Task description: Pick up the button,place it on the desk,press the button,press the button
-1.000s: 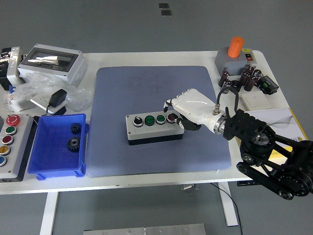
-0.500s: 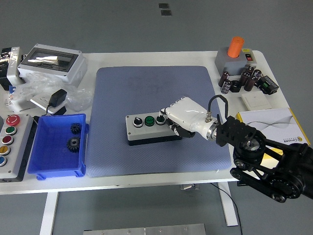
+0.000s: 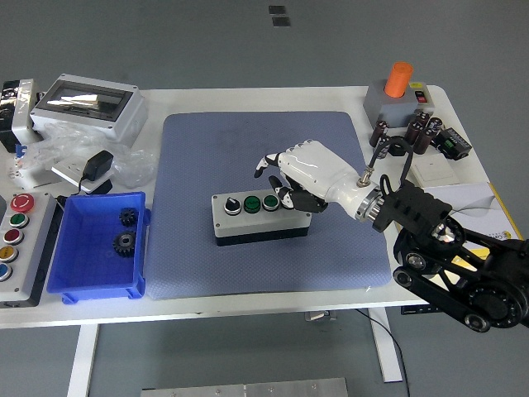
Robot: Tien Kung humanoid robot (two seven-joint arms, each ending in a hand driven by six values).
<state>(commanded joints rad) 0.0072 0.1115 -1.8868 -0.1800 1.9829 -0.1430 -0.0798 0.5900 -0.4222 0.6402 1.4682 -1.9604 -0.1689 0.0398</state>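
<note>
One white bench (image 3: 248,98) is carrying a blue mat (image 3: 248,141) over grey flooring.
Button box (image 3: 260,217) is lying mid-mat, long axis left-right, buttons facing up; right hand (image 3: 307,175) is hovering over its right end, fingers (image 3: 269,162) curled, holding nothing.

No text is showing legibly anywhere on the table. The yellow-edged booklet (image 3: 489,217) at the right edge is carrying a small dark line of print near the robot's arm, but it is coming out too small to read. The grey base under the orange cylinder (image 3: 397,102) is wearing a yellow sticker and a dark label, both blurred. The button box (image 3: 261,217) on the mat is showing a plain face beside its knob and buttons, and no letters or numbers are resolving there either.
</note>
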